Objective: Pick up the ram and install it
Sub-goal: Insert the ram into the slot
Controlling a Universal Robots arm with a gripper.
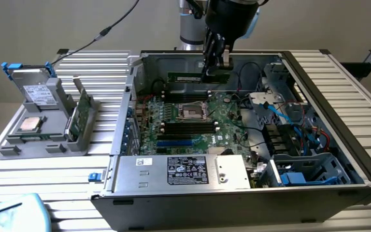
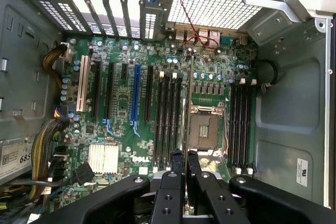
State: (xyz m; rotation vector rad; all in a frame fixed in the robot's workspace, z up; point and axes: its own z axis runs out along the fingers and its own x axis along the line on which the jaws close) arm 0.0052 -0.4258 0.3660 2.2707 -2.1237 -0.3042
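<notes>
Aluminium slats make up the table (image 1: 95, 63) that fills the exterior view, and the open computer case (image 1: 166, 65) lies on it across the centre and right of the frame. It rests on its side with the cover off, probably so the arm can reach straight down into it. Inside the case, the green motherboard (image 1: 192, 128) (image 2: 126, 129) faces up. A silver power supply (image 1: 179, 171) sits along the case's lower edge. At the left of the frame a grey fixture (image 1: 50, 140) props some spare parts upright, seemingly so that each one offers an edge to grasp.

The gripper (image 1: 214, 67) (image 2: 185, 161) hangs in the upper centre of the exterior view, over the far end of the board. Its fingers are pinched together on the ram (image 1: 187, 77) (image 2: 188, 103), which is held clear of the board and not yet seated. The grip is on the stick's flat faces near the middle, and the long edge is level. In the wrist view the stick appears edge-on as a thin line running parallel to the black memory slots (image 2: 168, 119), beside the processor socket (image 2: 203, 129) — an orientation that suits pressing it straight down into a slot.
</notes>
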